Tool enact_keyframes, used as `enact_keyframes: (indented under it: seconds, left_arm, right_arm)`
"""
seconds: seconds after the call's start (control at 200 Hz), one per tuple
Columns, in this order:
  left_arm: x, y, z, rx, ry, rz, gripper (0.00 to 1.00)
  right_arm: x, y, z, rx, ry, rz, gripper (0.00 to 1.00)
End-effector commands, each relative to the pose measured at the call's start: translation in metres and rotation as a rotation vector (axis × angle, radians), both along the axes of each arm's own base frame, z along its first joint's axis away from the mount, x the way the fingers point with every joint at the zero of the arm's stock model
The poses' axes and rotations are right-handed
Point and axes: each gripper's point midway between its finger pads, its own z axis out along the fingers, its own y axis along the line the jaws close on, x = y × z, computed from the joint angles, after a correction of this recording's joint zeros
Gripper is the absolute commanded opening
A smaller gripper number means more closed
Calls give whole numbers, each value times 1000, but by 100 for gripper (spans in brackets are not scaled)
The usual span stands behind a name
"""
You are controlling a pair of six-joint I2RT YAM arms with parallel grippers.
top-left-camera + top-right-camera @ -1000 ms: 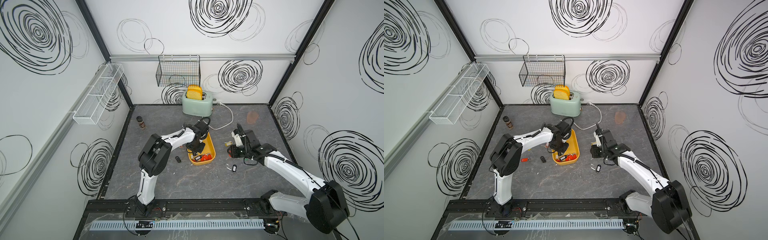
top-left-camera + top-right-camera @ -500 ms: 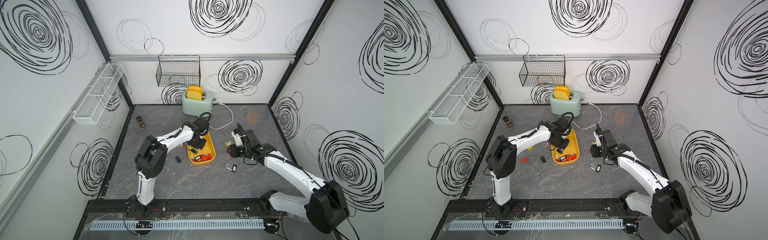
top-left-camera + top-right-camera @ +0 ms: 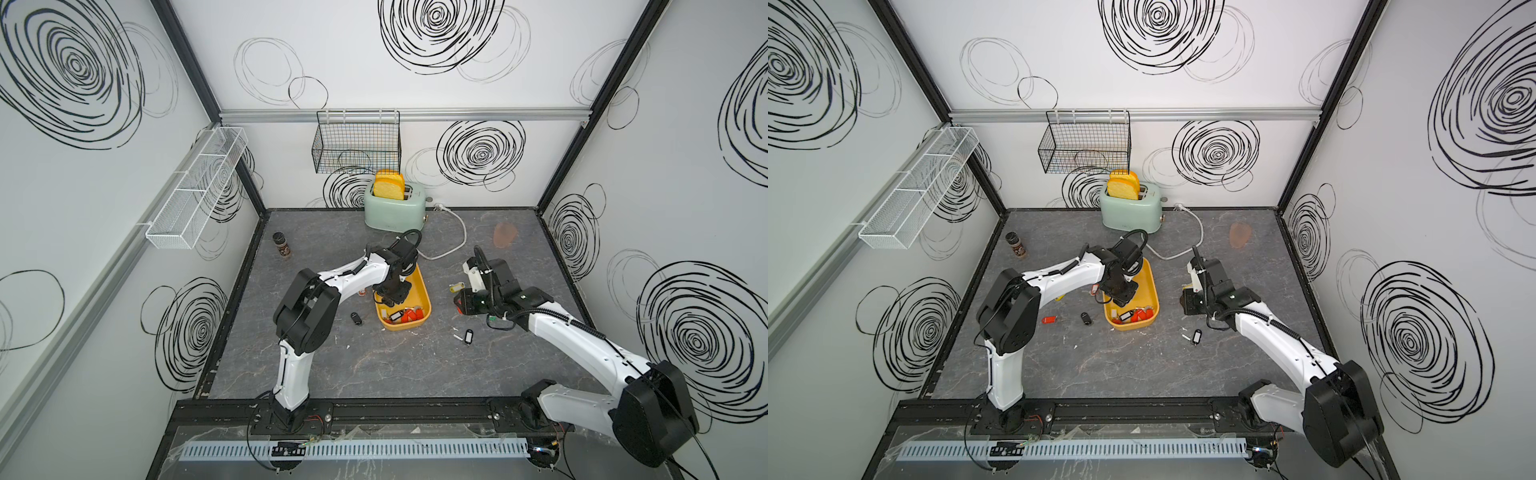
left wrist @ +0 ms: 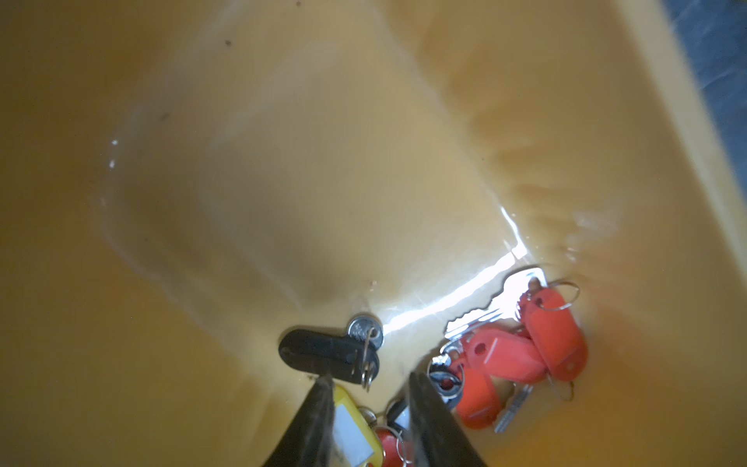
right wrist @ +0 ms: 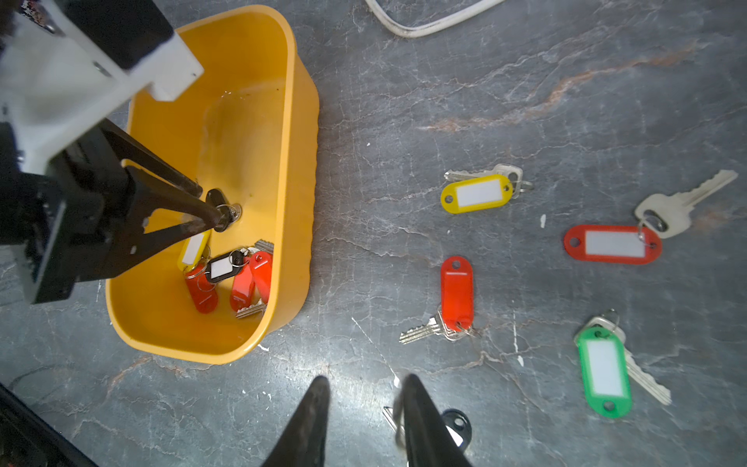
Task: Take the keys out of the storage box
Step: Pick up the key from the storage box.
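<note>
On the grey table, the left gripper is set inside the box, jaws apart, just short of the keys. The right gripper is likewise parted, empty, beside the box.

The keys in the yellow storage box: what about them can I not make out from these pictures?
Their number: in both top views the keys are too small, and the left gripper covers part of the storage box.
Left wrist view: the yellow-tag key is cut by the picture edge and partly hidden by the fingers.
Right wrist view: whether the left gripper touches the black-tag key; its fingertips cover the spot.
</note>
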Motion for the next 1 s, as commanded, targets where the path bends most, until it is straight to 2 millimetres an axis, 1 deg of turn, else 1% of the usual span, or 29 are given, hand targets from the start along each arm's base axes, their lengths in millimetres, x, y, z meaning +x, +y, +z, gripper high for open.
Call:
enact_keyframes:
  seconds: [0.0,0.045,0.12,0.185,0.255,0.35,0.435,0.445,0.46,0.695,0.815,0.995]
  left_arm:
    - [0,6,-14,15,16,12,34]
    - [-1,7,-17,19,20,12,30]
    - [-3,7,-19,17,27,10,26]
    - [-3,7,-21,18,30,10,19]
    - [-3,6,-19,11,29,9,12]
    - [-1,5,-13,3,13,9,6]
    - [3,3,1,-11,-16,10,5]
    - [3,3,2,-13,-19,10,1]
    - [4,2,6,-18,-27,11,0]
    - [12,-2,57,-86,-121,28,0]
    - [10,3,79,-113,-161,41,0]
    - [4,16,104,-154,-203,76,0]
  right_arm:
    - [-1,-3,-1,-1,6,-9,34]
    - [-1,-3,-1,0,6,-9,35]
    - [0,-2,-1,2,5,-8,34]
    - [0,-2,-1,2,7,-8,34]
    - [0,-2,0,2,5,-8,34]
    - [-1,-1,-1,4,7,-5,34]
    - [-1,-1,-2,4,10,-5,34]
    - [-1,-1,-2,4,10,-4,34]
    - [-1,-1,-2,4,9,-4,34]
    - [2,4,2,22,1,12,34]
    - [4,13,9,57,-17,43,34]
    - [3,36,25,104,-67,128,35]
